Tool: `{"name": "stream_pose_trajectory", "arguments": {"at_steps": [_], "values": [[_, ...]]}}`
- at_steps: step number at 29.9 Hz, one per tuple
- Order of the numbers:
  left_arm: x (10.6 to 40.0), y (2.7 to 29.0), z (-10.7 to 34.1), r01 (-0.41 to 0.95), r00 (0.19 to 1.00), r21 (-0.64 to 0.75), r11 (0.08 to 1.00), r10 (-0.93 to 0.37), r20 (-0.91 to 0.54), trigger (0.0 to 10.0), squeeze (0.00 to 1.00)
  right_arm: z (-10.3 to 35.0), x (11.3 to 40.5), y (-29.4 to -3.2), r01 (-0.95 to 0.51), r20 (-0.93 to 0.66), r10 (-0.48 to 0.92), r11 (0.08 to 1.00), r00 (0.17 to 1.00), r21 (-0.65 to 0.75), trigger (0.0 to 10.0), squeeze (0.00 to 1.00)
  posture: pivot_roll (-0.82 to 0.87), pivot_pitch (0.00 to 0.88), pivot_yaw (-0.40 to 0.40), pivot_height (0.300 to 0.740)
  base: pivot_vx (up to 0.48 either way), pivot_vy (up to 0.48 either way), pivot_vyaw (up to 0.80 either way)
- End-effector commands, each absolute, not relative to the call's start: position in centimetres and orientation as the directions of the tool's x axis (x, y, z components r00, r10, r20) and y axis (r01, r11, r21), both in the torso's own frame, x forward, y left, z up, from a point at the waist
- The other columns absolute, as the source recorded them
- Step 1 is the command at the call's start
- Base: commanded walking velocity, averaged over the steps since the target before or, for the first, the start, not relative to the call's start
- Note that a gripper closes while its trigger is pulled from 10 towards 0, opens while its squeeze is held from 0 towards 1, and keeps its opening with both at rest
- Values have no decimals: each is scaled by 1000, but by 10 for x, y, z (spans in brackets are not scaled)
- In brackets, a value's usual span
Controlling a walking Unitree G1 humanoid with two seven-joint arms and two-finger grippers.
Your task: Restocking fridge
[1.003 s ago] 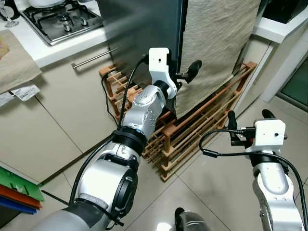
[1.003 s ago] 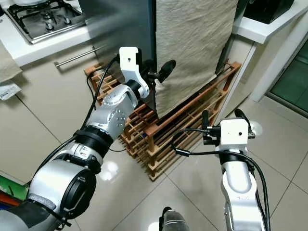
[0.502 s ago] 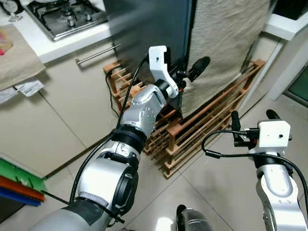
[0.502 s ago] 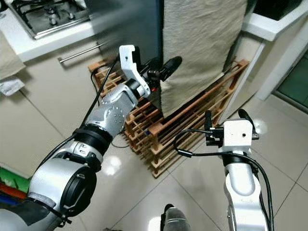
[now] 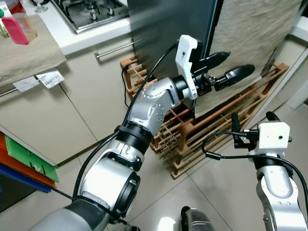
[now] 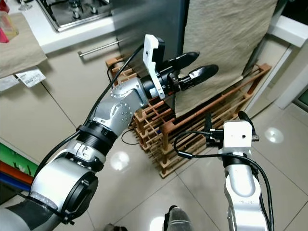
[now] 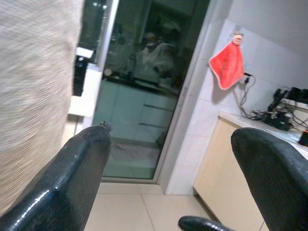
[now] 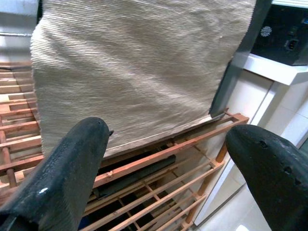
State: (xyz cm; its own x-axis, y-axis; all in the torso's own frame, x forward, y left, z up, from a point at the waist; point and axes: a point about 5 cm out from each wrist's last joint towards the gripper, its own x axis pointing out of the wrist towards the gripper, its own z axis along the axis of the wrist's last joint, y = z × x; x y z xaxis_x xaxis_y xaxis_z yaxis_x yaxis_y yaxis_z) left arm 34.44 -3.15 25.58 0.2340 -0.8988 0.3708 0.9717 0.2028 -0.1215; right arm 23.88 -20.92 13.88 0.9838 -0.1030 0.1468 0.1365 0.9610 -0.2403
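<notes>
- My right gripper sits nearest me, low over the glossy beige tiled floor, its fingers spread wide and holding nothing; I judge it is parked there to stay out of the way.
- My left gripper is stretched forward at the tall dark grey fridge, fingers parted and empty, just beside the fridge's front edge, probably to get hold of the door.
- A coarse beige woven cloth hangs down just beyond that gripper.
- Under the cloth a slatted brown wooden rack stands on the floor; what it holds is too dark to tell.
- Farthest off, on the white desk, near its front edge, lie a steel gas hob and a beige towel.
- No goods for restocking are in hand.
</notes>
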Motion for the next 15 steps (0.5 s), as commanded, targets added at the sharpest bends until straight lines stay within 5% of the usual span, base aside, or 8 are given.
{"name": "stream_pose_trajectory", "arguments": {"at_steps": [1,3,4,6,8,15], "values": [[300,-96,256,972,116,-235,-2,-864,490,10000,0,145,236,-209,158,171,-118,957,978,-242,10000,0,-338,160,98,740,0,0,0],[301,-93,256,969,139,-245,17,-859,493,10000,0,146,236,-208,163,176,-122,957,977,-239,10000,0,-338,161,99,740,0,0,0],[313,-71,252,945,288,-281,165,-824,487,10000,0,155,235,-209,192,221,-139,952,965,-238,10000,0,-327,163,100,740,0,0,0],[319,-59,250,925,359,-299,234,-798,484,10000,0,158,234,-210,202,241,-144,949,960,-240,10000,0,-326,163,100,740,0,0,0],[328,-21,236,840,539,-340,422,-716,443,10000,0,162,231,-210,214,265,-148,947,953,-240,10000,0,-309,162,94,740,0,0,0],[328,20,214,723,691,-326,610,-624,366,10000,0,159,232,-207,202,267,-137,951,954,-233,10000,0,-286,151,88,740,0,0,0]]}}
